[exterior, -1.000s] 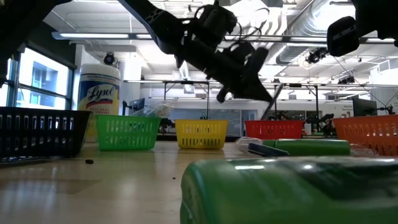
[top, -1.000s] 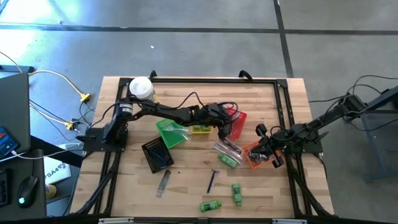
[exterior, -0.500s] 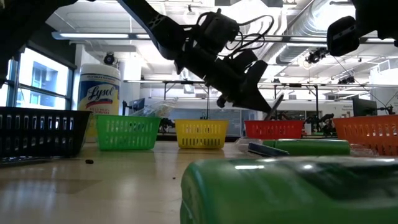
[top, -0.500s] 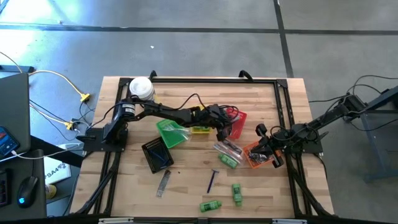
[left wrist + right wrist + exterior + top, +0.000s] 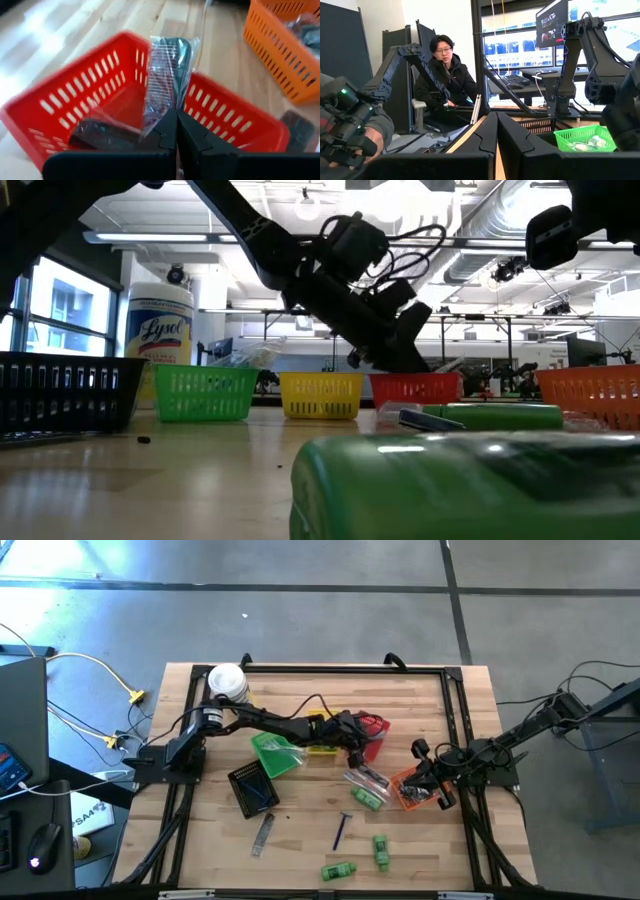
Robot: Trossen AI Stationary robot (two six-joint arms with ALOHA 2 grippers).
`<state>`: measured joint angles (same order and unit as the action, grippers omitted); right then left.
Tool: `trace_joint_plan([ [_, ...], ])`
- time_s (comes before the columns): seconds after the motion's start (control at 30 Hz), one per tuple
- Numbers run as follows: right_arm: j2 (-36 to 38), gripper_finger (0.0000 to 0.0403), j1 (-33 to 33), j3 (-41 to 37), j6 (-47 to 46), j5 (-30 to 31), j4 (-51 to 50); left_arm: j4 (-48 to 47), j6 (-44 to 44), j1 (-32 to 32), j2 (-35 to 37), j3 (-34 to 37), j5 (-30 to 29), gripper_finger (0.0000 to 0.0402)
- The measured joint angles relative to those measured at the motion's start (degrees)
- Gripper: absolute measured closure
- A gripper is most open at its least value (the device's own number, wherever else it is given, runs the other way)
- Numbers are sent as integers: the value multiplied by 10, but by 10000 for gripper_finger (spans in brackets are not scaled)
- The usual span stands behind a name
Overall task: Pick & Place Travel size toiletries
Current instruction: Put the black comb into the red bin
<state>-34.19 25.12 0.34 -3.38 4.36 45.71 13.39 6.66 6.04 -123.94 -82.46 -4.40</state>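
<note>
Left gripper (image 5: 176,125) pressed together on a dark comb in a clear plastic sleeve (image 5: 167,75), poised over the red slatted plastic basket (image 5: 75,100) near the table's centre, sleeve tip dipping inside the rim. Already in that basket: another dark wrapped item (image 5: 100,137), too blurred to name. Just at 9 o'clock from it, a small yellow basket (image 5: 322,747), then a tilted bright green basket (image 5: 272,753) with clear-wrapped pieces inside, then a black basket (image 5: 252,788) at 7 o'clock.

Right gripper (image 5: 432,783) waiting at 3 o'clock over the orange basket (image 5: 408,790), fingers pressed together with nothing between them.

Judging by the loose pieces, roughly midway. Still out on the wooden table (image 5: 300,850): a clear-wrapped bundle (image 5: 365,778) and green mini bottle (image 5: 368,799) at 5 o'clock from the left gripper, a dark blue razor (image 5: 342,830), a grey flat comb (image 5: 264,834), and two more green bottles (image 5: 381,850) (image 5: 339,870) near the front edge.
</note>
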Motion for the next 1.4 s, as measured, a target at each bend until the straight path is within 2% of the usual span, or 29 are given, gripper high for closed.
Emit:
trace_joint_plan([
  [0.13, 0, 399, 0, 0, 0, 0, 0, 3, 1, 0, 0, 0, -3, 402],
  [0.27, 0, 399, 0, 0, 0, 0, 0, 1, 38, 0, 0, 0, -39, 402],
  [0.5, 0, 399, 0, 0, 0, 0, 0, -3, 82, 13, -2, 0, -40, 402],
  [0.97, 0, 399, 0, 0, 0, 0, 0, -1, 72, 18, -13, 0, -37, 397],
  [1.1, 0, 399, 0, 0, 0, 0, 0, 1, 72, 18, -13, 0, -37, 367],
  [1.4, 0, 399, 0, 0, 0, 0, 0, 11, 69, 18, -13, 0, -29, 244],
])
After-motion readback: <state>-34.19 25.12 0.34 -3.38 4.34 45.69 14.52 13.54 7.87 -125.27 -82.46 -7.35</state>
